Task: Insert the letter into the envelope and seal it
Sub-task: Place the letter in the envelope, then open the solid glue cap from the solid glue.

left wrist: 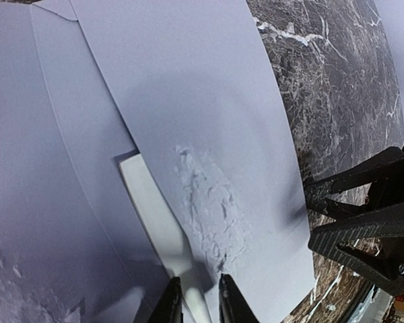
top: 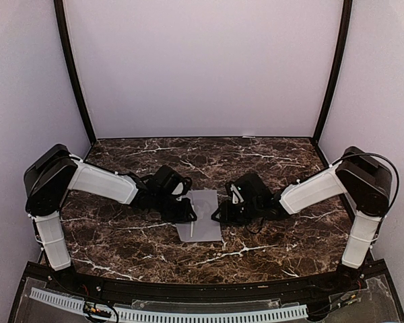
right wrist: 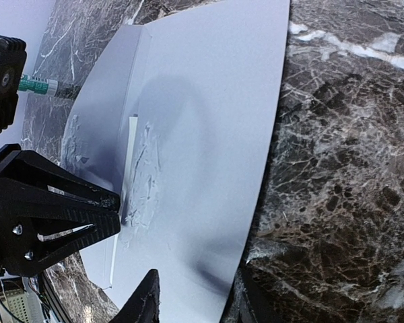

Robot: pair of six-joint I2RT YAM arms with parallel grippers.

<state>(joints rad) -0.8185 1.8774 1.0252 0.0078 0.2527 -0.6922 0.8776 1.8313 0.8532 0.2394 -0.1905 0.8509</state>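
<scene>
The light-grey envelope (top: 203,215) lies flat on the marble table between the two arms. The letter shows only as a white edge at the envelope's mouth. My left gripper (left wrist: 200,303) stands a little open at this edge, a narrow white strip (left wrist: 158,215) that runs from under the envelope's upper layer (left wrist: 188,87), beside a wrinkled patch (left wrist: 212,208). That gripper (right wrist: 119,212) and the strip (right wrist: 130,155) also show in the right wrist view. My right gripper (right wrist: 195,299) stands open astride the envelope's (right wrist: 209,134) right edge, one finger over the paper, the other over the table. From above, both grippers (top: 187,215) (top: 219,214) meet at the envelope.
The dark marble table (top: 269,161) stretches on all sides of the envelope, with pale walls behind and at both sides. A small green-and-white tube-like thing (right wrist: 37,85) shows beyond the left gripper. The arm bases stand at the near corners.
</scene>
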